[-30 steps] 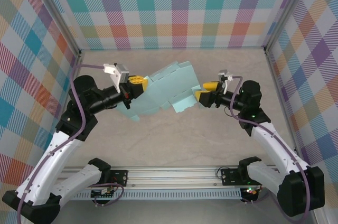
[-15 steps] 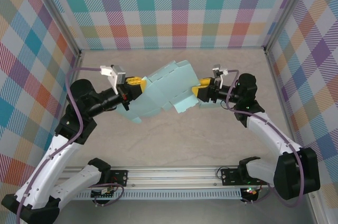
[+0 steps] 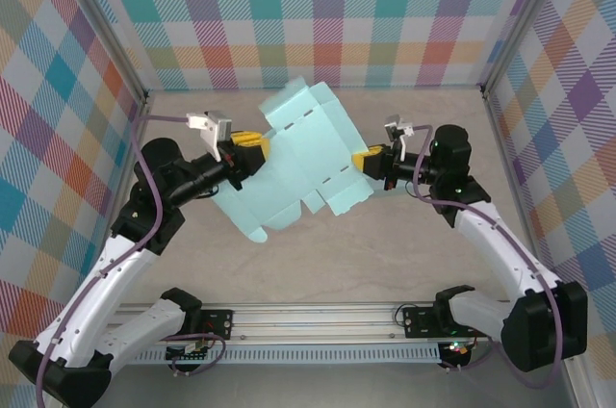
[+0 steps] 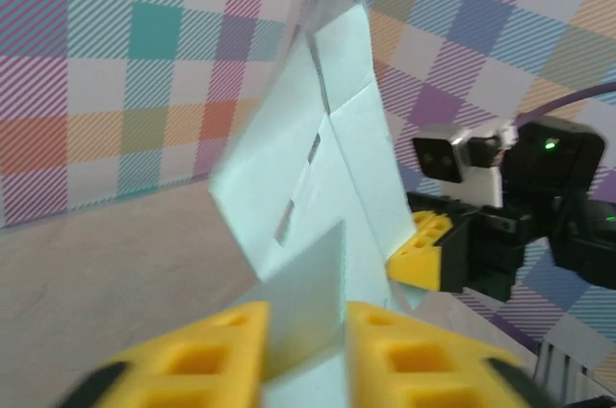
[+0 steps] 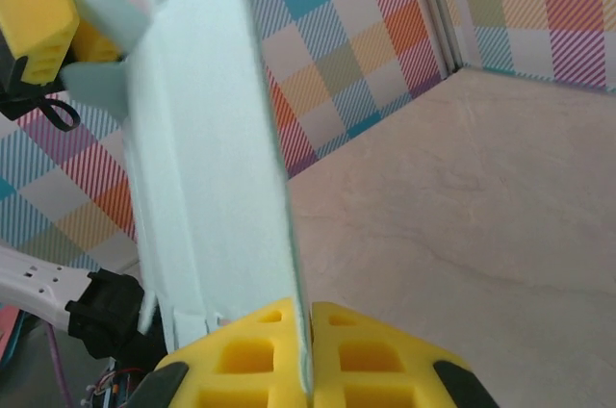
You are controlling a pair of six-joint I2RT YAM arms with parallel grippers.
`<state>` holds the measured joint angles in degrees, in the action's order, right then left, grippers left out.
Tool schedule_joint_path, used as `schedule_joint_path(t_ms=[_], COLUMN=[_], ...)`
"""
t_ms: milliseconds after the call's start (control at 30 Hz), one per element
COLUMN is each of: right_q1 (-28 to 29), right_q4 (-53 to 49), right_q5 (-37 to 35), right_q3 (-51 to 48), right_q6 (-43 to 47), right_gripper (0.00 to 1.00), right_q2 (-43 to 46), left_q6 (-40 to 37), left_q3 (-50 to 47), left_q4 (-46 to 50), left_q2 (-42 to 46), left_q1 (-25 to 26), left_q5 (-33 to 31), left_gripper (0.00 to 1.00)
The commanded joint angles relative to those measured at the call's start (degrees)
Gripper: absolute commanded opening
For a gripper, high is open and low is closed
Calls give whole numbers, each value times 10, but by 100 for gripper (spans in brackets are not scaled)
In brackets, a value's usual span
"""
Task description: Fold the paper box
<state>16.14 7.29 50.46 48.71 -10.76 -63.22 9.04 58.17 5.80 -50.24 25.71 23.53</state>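
The yellow fingers of the right gripper [image 5: 306,321] are pinched together on the thin right edge of the pale blue paper box [image 3: 303,153]. Those of the left gripper [image 4: 303,336] stand parted, with a flap of the box in the gap between them. The box, a mostly flat sheet, hangs tilted above the table [image 3: 385,254] between the two wrists, each arm rising from its near base, bending at the elbow and reaching inward.
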Motion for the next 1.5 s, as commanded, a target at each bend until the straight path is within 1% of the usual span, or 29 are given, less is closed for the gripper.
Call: schedule_joint_path(t_ms=[0,100,200,300,433,533,633,767,800,867,933,1000,1033,1100,1200,1233,1300,1367,1433,1467], right_q1=[4,14,30,45,60,70,77,84,84,85,85,85,85,86,86,85,85,85,85,85], right_q4=[-182,-289,-368,-438,-527,-579,-615,-653,-657,-658,-665,-676,-679,-680,-688,-687,-681,-670,-657,-652], right_q5=[-19,-30,-50,-63,-57,-57,-53,-34,-27,-18,-9,-5,-6,-14,-24,-31,-46,-59,-71,-77], right_q3=[63,107,145,188,250,292,326,363,368,375,383,394,398,404,415,418,419,419,417,417], right_q6=[121,192,242,285,342,373,394,419,425,433,440,447,449,448,447,442,430,417,405,400], right_gripper=[0,0,0,0,0,0,0,0,0,0,0,0,0,0,0,0,0,0,0,0], right_q2=[15,12,9,-3,-41,-73,-102,-132,-138,-145,-155,-164,-169,-176,-190,-194,-200,-204,-207,-209], left_q6=[5,-15,-52,-115,-214,-277,-318,-360,-366,-372,-371,-369,-368,-364,-352,-345,-328,-303,-262,-239], left_q3=[-8,-4,11,31,48,57,69,83,84,87,91,99,104,119,129,131,128,119,102,93], left_q4=[51,79,114,144,160,163,173,200,204,210,210,210,211,220,221,218,216,210,196,190], left_q2=[11,27,35,31,13,-6,-28,-50,-58,-74,-95,-112,-120,-135,-146,-146,-143,-137,-127,-122], left_q1=[-5,-5,-5,-5,-5,-5,-7,-10,-10,-11,-12,-14,-15,-15,-16,-16,-16,-16,-16,-16], left_q5=[-72,-126,-153,-162,-169,-169,-147,-81,-68,-57,-63,-63,-60,-57,-56,-56,-54,-63,-84,-94], left_gripper=[100,100,100,100,100,97,94,90,87,83,80,69,59,51,33,31,31,22,10,7])
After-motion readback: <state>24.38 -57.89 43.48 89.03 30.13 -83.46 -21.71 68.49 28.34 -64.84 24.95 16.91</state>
